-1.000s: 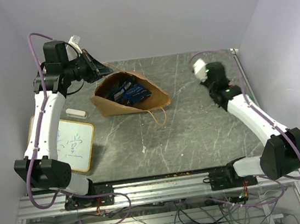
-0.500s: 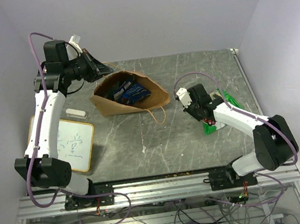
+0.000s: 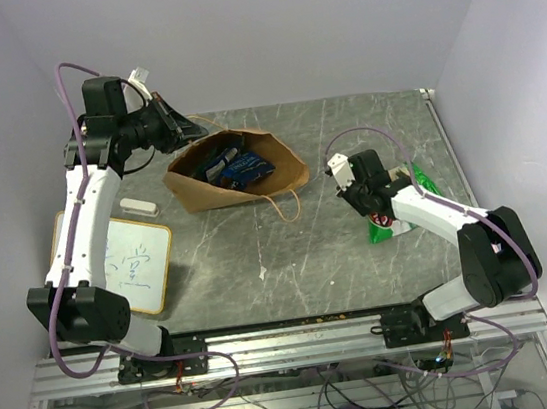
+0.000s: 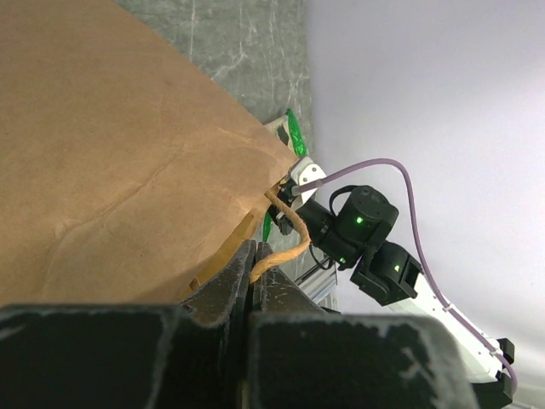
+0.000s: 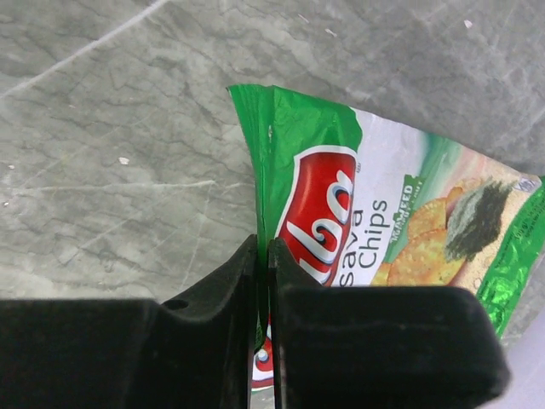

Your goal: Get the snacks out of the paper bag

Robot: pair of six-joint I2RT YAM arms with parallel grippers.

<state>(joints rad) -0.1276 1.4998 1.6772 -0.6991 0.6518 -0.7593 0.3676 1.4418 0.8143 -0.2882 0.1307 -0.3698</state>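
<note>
White arm links (image 3: 83, 225), black joints (image 3: 78, 313), purple cables (image 4: 379, 160), black claws (image 5: 262, 247)

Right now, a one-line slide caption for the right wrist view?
Right gripper pinching the edge of a green-white chips packet, grey table beneath.

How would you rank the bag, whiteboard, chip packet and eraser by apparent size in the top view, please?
Largest: whiteboard and bag, which look about alike, so unranked.
Next: chip packet, partly hidden.
Smallest: eraser.

We see a matt, creased brown paper bag (image 3: 197, 194), a glossy, crinkled plastic packet (image 5: 383, 221), and a smooth, grey-veined, stone-look bench (image 3: 219, 252).
</note>
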